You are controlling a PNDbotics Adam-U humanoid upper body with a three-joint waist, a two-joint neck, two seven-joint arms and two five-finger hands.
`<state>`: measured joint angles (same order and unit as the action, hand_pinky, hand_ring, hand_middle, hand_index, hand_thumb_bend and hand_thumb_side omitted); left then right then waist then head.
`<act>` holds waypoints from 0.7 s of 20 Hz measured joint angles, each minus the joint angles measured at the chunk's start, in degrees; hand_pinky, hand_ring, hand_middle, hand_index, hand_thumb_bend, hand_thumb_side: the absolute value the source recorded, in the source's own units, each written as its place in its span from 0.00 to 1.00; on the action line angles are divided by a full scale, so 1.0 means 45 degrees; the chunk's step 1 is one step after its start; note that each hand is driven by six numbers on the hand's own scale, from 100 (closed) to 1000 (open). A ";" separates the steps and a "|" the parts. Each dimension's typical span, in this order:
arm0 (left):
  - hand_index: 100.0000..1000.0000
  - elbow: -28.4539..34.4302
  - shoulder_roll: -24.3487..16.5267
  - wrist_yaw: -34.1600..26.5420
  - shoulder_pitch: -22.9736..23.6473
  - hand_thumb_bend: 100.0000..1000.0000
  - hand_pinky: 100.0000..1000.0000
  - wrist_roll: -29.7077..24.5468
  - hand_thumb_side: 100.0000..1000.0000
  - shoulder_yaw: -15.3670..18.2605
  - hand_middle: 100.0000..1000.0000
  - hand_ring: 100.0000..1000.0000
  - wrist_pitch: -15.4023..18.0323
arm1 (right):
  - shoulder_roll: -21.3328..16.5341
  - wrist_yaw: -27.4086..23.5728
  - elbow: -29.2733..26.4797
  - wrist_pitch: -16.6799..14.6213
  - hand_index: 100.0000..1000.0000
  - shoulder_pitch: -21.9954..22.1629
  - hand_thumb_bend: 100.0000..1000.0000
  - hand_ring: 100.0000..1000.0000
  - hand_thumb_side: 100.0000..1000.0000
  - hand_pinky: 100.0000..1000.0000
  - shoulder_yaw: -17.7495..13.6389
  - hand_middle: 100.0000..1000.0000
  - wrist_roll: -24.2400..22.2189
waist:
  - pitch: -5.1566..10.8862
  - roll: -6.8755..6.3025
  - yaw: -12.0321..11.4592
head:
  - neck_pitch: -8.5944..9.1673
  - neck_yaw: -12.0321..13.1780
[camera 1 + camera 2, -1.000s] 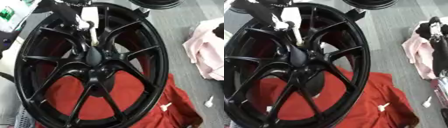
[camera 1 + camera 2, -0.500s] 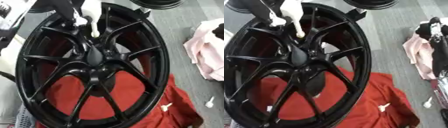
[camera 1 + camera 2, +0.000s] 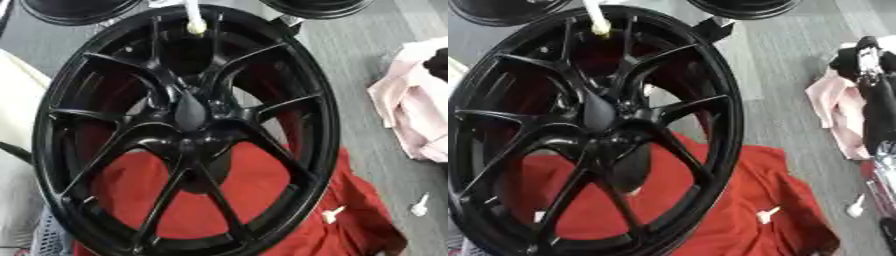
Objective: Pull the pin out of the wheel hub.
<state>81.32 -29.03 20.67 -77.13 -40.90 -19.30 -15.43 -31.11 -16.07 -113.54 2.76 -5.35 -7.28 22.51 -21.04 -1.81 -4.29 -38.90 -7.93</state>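
A big black wheel hub (image 3: 188,130) with thin spokes stands tilted and fills most of both views. A white pin (image 3: 194,21) hangs over its upper rim, clear of the centre, and its upper end runs out of the top edge. Whatever holds the pin is hidden above the frame, and my left hand shows in no view. My right hand (image 3: 875,95) appears as a black shape with silver parts at the right edge, well away from the hub.
A red cloth (image 3: 262,200) lies under the hub. A pink cloth (image 3: 411,115) is at the right. One small white pin (image 3: 332,214) lies on the red cloth, another (image 3: 420,205) on the grey floor. Two more black wheels (image 3: 79,10) (image 3: 315,7) stand behind.
The white pin has risen from the hub's centre up past the upper rim. The hand holding it has left the top of the view.
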 measured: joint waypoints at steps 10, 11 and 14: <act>0.43 -0.2451 -0.2148 -0.0253 0.1023 0.00 0.63 0.3104 0.23 0.3180 0.13 0.36 -0.0384 | -0.0031 0.0006 0.0000 -0.0188 0.56 0.0211 0.00 0.65 0.65 0.80 -0.0267 0.51 0.0191 | 0.0236 -0.0034 -0.0380 | -0.0005 -0.0282; 0.43 -0.2739 -0.2361 -0.0253 0.1214 0.00 0.63 0.3395 0.23 0.3407 0.14 0.36 -0.0389 | -0.0049 0.0007 0.0000 -0.0206 0.56 0.0228 0.00 0.65 0.65 0.80 -0.0279 0.51 0.0209 | 0.0269 -0.0034 -0.0410 | -0.0002 -0.0289; 0.43 -0.3529 -0.2906 -0.0058 0.1843 0.00 0.64 0.4118 0.22 0.3898 0.15 0.37 -0.0372 | -0.0089 0.0009 0.0000 -0.0235 0.56 0.0263 0.00 0.65 0.66 0.80 -0.0341 0.51 0.0238 | 0.0282 -0.0030 -0.0478 | 0.0006 -0.0292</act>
<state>65.44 -42.11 20.41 -68.84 -22.37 -1.76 -17.10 -31.51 -16.03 -113.54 1.71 -4.17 -8.81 23.58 -19.77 -1.95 -6.44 -38.87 -9.25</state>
